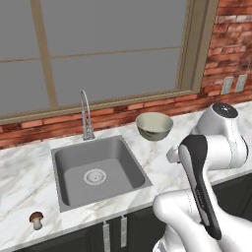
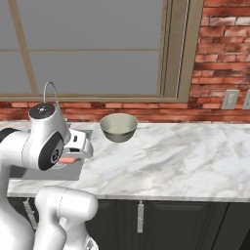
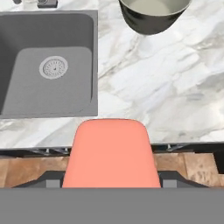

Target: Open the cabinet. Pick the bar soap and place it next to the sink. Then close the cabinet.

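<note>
My gripper (image 3: 111, 186) is clamped on the bar soap (image 3: 110, 153), held above the near tabletop (image 3: 175, 96) edge right of the sink (image 3: 48, 65); letting go this near the edge could, I judge, drop it to the floor.

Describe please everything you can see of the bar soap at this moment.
The bar soap is a flat, salmon-pink bar with rounded corners and a smooth, matte surface without marks. The end effector holds it, above the front edge of the marble counter, to the right of the sink. In the hand view it stands large between the dark finger tips. In the right base view a small pink sliver shows beneath the hand. It does not touch the counter.
</note>
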You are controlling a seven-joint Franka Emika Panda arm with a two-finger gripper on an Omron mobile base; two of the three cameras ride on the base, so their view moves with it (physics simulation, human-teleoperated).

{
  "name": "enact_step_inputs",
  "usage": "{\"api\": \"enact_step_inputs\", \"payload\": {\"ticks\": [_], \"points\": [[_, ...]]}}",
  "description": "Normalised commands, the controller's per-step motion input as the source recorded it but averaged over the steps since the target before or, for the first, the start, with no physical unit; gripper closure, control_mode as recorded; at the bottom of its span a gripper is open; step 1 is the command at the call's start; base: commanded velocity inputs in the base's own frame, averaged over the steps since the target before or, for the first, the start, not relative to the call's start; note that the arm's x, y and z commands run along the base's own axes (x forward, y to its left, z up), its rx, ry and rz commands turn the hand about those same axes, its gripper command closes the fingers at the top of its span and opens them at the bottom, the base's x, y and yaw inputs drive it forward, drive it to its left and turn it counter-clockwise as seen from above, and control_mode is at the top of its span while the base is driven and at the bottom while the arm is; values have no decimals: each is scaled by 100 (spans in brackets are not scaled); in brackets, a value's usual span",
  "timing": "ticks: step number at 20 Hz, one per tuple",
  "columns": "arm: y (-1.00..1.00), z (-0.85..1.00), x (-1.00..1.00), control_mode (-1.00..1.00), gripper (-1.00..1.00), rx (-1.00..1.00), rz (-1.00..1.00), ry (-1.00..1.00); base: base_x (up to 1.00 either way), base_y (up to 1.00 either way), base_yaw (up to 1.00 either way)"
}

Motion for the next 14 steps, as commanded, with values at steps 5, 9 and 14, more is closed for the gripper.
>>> {"api": "enact_step_inputs", "payload": {"ticks": [5, 9, 14], "points": [[0, -25, 4, -100, 100, 0, 1, 0, 0, 0, 0], [0, -10, 22, -100, 100, 0, 1, 0, 0, 0, 0], [0, -5, 27, -100, 100, 0, 0, 0, 0, 0, 0]]}}
